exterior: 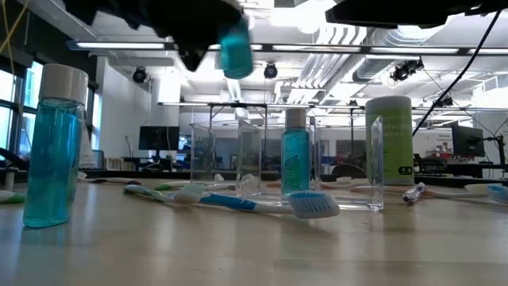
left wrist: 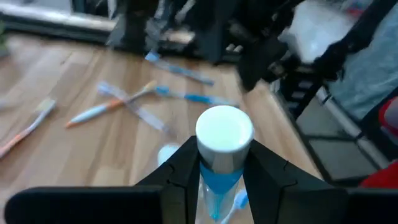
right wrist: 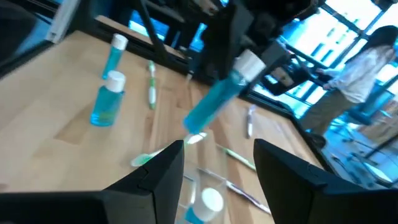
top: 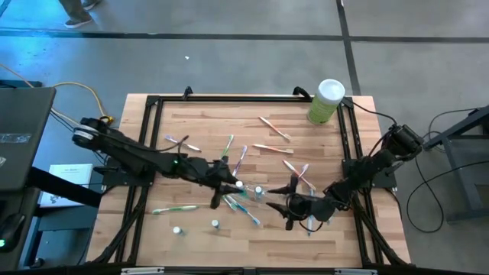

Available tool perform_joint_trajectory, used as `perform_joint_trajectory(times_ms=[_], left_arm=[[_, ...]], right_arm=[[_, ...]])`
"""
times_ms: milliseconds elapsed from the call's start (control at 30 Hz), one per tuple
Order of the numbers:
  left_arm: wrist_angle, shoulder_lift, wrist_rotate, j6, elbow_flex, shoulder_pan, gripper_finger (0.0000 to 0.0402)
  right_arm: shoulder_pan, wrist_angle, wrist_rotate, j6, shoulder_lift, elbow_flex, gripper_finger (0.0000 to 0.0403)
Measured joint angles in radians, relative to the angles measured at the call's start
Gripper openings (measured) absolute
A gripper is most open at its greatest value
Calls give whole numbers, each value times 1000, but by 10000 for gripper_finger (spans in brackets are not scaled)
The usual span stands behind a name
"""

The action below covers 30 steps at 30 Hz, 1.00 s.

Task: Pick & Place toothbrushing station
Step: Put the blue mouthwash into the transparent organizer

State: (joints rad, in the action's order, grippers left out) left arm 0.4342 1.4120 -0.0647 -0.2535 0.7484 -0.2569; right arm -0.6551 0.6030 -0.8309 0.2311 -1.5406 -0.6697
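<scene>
Holding teal bottle [left wrist: 219,163] w/ L fingers [left wrist: 181,168] | R fingers [right wrist: 163,167] apart, empty

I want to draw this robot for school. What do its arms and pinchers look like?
Draw two thin black arms made of jointed segments. The left arm has a small green light partway along it and a pale round part at its base. The right arm has black cables trailing from its base. Each ends in a gripper with two flat, wedge-shaped black fingers.
</scene>
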Motion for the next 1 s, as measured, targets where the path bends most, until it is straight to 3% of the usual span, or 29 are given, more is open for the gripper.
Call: perform_joint_trajectory(times_ms=[133, 233, 600, 1000], left_arm=[[101, 90, -23, -10, 6, 2, 88], [83, 114, -93, -46, 8, 8, 88], [90, 123, -305, -171, 9, -8, 88], [89, 123, -535, -261, 25, -123, 88]], right_arm=[[-20, -6, -66, 10, 0, 0, 185], [-27, -11, -105, 11, 0, 0, 185], [-28, -71, -175, 3, 0, 0, 185], [-40, -132, -483, 2, 0, 0, 185]])
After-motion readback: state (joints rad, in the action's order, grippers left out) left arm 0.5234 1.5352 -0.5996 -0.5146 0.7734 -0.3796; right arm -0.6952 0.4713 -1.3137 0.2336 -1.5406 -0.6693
